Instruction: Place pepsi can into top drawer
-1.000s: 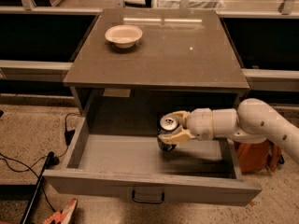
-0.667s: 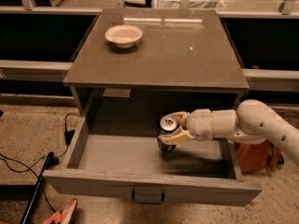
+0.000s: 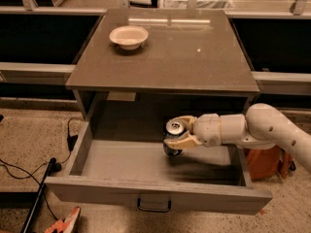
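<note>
Down at the near edge, the top drawer (image 3: 107, 194) is pulled wide open, its flat grey front facing us with a small dark handle (image 3: 153, 206) at the centre. On the speckled floor off to the near left, black cables (image 3: 19, 166) trail about, and there's a bit of something orange-red (image 3: 67, 221) at the very bottom.

Moving into the drawer, here's the action. The pepsi can (image 3: 174, 127) sits upright inside the drawer space, right of centre and towards the far side, silver top showing and dark body below. The tool (image 3: 175, 139) is opening to release it, cream fingers (image 3: 186, 141) still loosely around the can's sides, coming in from the right. The can's base is low by the drawer floor; whether it actually touches the bottom I can't tell.

Behind the tool, the white arm (image 3: 265, 127) reaches in over the drawer's right wall, and an orange object (image 3: 265, 160) stands on the floor just beyond that wall.

Up above, the desk (image 3: 194, 57) spreads its brown top over the drawer opening. At its far left, well apart from the can, a cream-white bowl (image 3: 129, 36) sits upright.
</note>
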Motion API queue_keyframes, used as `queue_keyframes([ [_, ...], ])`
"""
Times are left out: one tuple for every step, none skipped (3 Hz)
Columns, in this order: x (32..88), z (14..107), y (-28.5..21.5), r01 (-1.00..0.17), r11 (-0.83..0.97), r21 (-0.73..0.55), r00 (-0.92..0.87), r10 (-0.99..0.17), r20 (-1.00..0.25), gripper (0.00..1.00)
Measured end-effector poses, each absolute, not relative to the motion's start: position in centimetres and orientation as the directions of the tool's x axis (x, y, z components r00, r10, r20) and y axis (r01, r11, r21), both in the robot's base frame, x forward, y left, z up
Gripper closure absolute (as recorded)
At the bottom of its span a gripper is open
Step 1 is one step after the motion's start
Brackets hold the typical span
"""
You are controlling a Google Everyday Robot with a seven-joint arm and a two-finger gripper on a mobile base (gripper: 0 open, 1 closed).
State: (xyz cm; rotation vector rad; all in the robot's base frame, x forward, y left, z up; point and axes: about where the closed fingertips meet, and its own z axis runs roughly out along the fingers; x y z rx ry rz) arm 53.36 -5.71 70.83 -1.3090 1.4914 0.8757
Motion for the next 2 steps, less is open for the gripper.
queue_keyframes([
  [53.36,70.84,-5.70,-0.982,0.175,-0.065,0.006,-0.315,-0.949,0.13],
  [53.35,70.84,-5.68,-0.982,0.175,-0.064,0.006,-0.315,-0.949,0.00],
])
